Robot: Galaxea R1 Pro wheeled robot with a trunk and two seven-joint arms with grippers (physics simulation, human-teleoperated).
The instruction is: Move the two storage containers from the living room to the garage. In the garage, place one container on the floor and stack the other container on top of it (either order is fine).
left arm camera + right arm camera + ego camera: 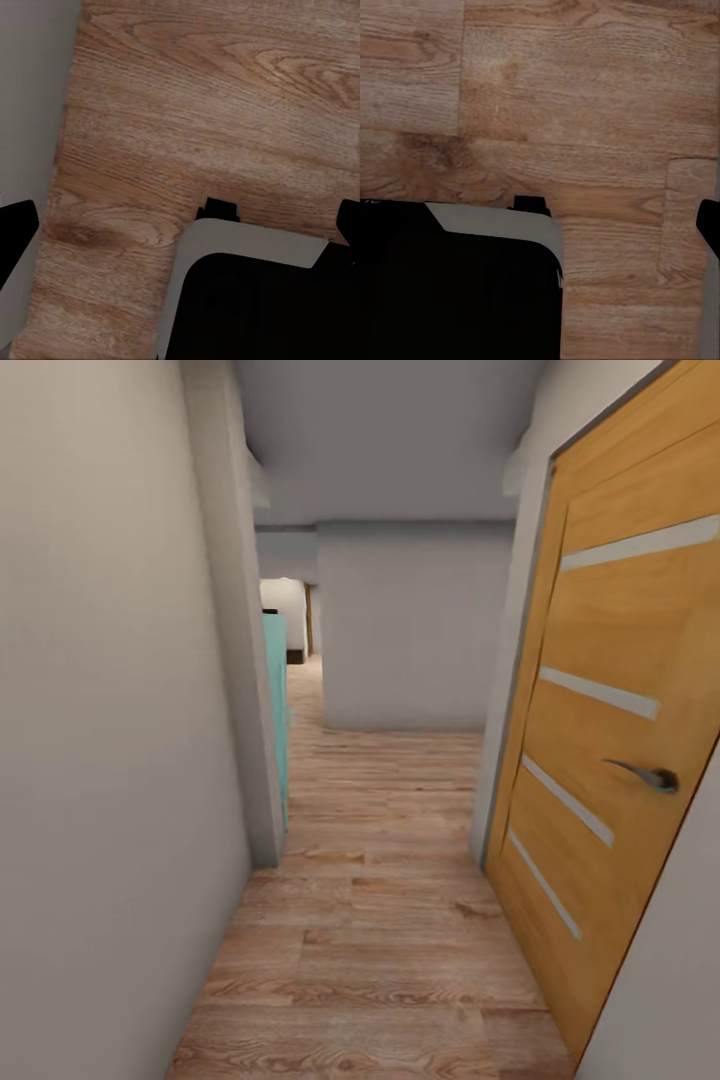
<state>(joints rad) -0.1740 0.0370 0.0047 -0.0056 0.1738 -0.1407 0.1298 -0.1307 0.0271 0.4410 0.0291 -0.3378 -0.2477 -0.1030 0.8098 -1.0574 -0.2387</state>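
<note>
Where the two wrist cameras look down, each shows wood-plank floor (585, 97) under a dark robot body part with a pale grey rim (255, 240); black finger ends poke in at the frame edges, the left gripper (180, 225) and the right gripper (615, 214) both too cropped for me to tell whether they are spread or clenched, and nothing sits between the fingers that show. From the head camera, one narrow corridor runs ahead, its plank floor (380, 920) cut off at the lower edge. On the right stands one closed wooden door (610, 760) with four pale horizontal strips and one grey lever handle (650, 775); its top and far side are cropped. On the left is one plain wall (110, 760), and past its corner one teal panel (277, 710), mostly hidden. Farther on, one grey wall (410, 630) blocks the corridor, with an opening to its left where shapes are too small to make out
</note>
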